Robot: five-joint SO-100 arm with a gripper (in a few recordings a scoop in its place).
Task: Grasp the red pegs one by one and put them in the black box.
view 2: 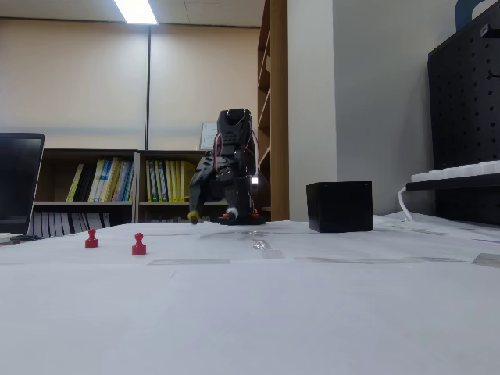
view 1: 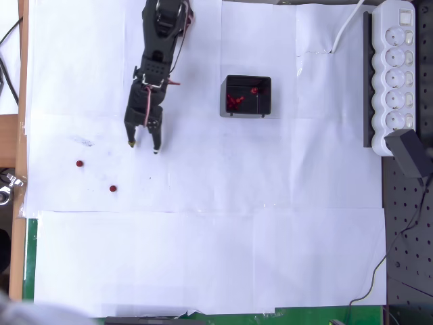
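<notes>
Gripper (view 1: pixel 144 145) empty, fingers apart, tips hanging just above the paper in the fixed view (view 2: pixel 211 216). Two red pegs stand upright on the white sheet (view 1: pixel 203 237), one (view 1: pixel 80 163) further left than the other (view 1: pixel 113 189), both near the tips. Black box (view 1: pixel 247 96) sits to the right, several pegs already inside. Step judged: reach for next peg. Next move likely needs lowering over one peg, then closing.

Red pegs (view 1: pixel 79 163), black box (view 1: pixel 247 96), black pincer (view 1: pixel 143 146), white paper (view 1: pixel 203 257).
</notes>
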